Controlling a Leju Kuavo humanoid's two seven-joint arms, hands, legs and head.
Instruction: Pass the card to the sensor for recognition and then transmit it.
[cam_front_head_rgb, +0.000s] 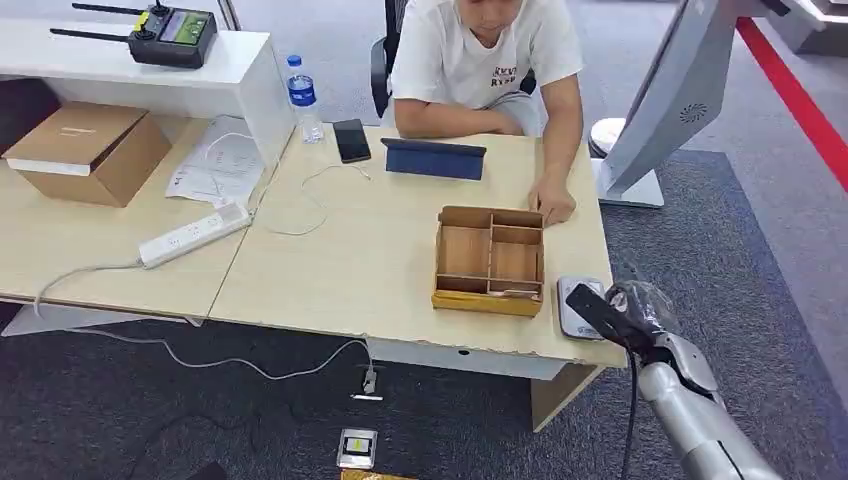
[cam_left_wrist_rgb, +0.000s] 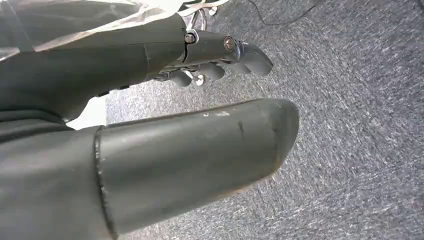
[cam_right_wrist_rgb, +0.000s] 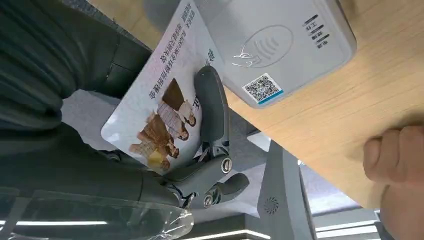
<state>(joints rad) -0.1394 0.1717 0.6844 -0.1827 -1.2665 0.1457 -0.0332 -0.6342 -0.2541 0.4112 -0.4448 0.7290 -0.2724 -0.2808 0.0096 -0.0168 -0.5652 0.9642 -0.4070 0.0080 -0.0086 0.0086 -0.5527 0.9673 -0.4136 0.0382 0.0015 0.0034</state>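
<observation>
Inspector A: Head view first. Status?

Inspector B: The right hand (cam_front_head_rgb: 608, 308) sits at about four o'clock in the frame, at the pale wooden table's (cam_front_head_rgb: 360, 270) near right corner, arm reaching up from below. It is beside the flat grey-white card reader (cam_front_head_rgb: 578, 303), itself just at three o'clock of the partitioned wooden tray (cam_front_head_rgb: 490, 260). A seated person's hand (cam_front_head_rgb: 553, 203) rests on the table beyond.

Inspector A: Left wrist view?

Inspector B: The left hand (cam_left_wrist_rgb: 215, 60) hangs over grey carpet, fingers open and holding nothing.

Inspector A: Right wrist view?

Inspector B: The right hand pinches the white printed plastic card (cam_right_wrist_rgb: 160, 100), one edge overlapping the reader's face. Judgement: card in hand and presented; recognition unconfirmed, handover outstanding.
</observation>
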